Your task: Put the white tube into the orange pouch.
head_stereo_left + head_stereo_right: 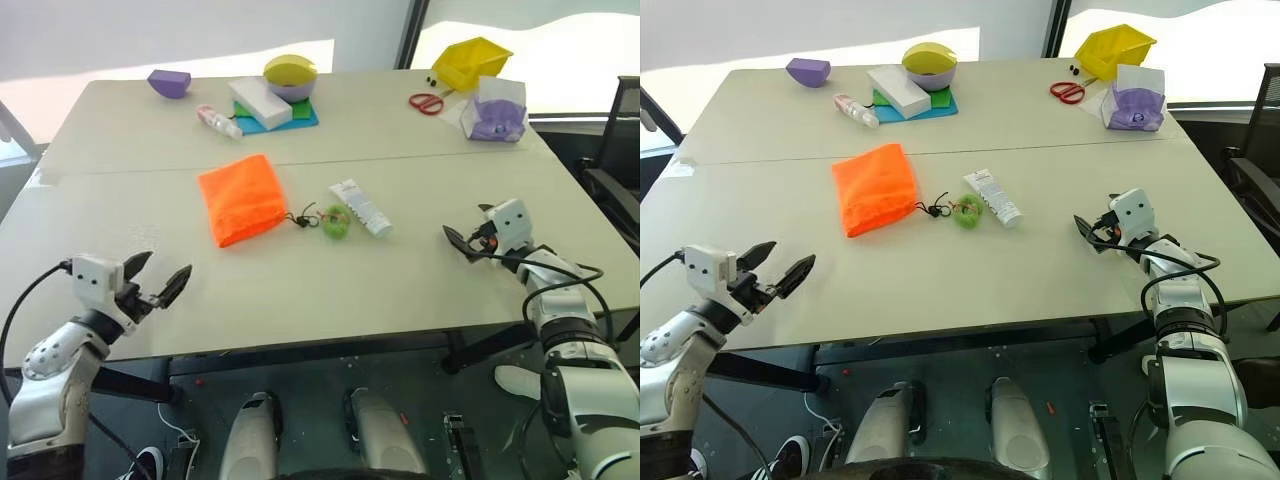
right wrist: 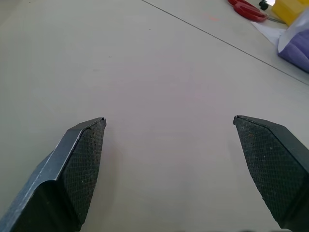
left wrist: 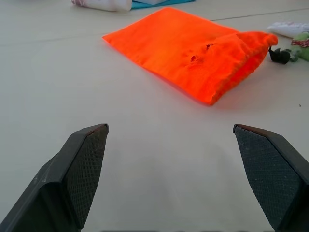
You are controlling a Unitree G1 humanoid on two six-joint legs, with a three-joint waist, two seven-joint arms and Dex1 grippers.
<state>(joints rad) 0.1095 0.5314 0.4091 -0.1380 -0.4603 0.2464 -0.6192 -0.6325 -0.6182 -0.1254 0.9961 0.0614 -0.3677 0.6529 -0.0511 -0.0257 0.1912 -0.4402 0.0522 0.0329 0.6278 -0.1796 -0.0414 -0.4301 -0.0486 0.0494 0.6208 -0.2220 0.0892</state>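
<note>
White tube (image 1: pixel 361 208) lies flat mid-desk (image 1: pixel 420 290), beside green ring (image 1: pixel 335 222) on cord of orange pouch (image 1: pixel 242 198). Pouch flat, just left of tube. Left end effector (image 1: pixel 158 280) and right end effector (image 1: pixel 465 243) both spread wide, empty, apart from both.

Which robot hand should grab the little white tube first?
Probably the right. The white tube lies on the robot's right side of the orange pouch, so the open right gripper has a clear path to it. The open left gripper faces the pouch instead.
</note>
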